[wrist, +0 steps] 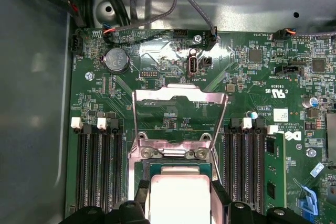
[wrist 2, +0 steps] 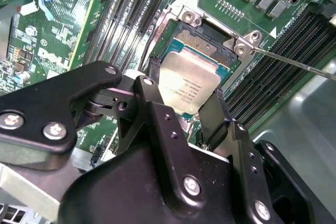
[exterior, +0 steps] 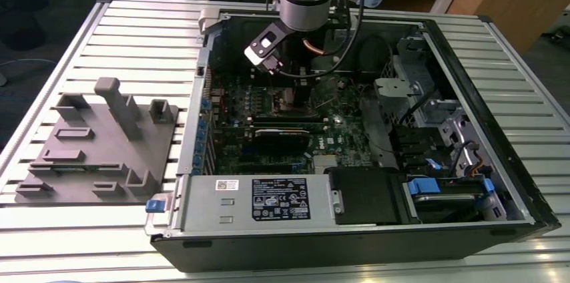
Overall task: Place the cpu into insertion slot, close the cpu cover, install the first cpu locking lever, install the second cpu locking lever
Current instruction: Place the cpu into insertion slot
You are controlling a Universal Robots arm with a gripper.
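Between the fingers point(wrist 2: 214, 113): the cpu point(wrist 2: 189, 77), clamped by two opposite edges, pale metal top up. The gripper point(wrist 2: 184, 92) grasps it firmly enough that it looks roughly level; cannot tell whether its underside touches anything

Just past the fingertips: the insertion slot point(wrist 2: 202, 43), with a strip of tan-gold contacts bare beyond the chip's far edge. Judgement: the chip is not seated and sits a little short of square over the socket

Doing this step well: line up all four edges with the dark rim first, then lower straight and flat. No sliding or tilting, since the contacts would bend easily. Loosen the grip only once the chip rests inside the rim

Either side of the fingers: long black memory slots point(wrist: 100, 166), close by, leaving little room to spread

Farther beyond the slot: the cpu cover point(wrist: 157, 97) stands raised on its hinge, apart from the fingers. A thin lever rod point(wrist 2: 294, 61) is swung out to one side
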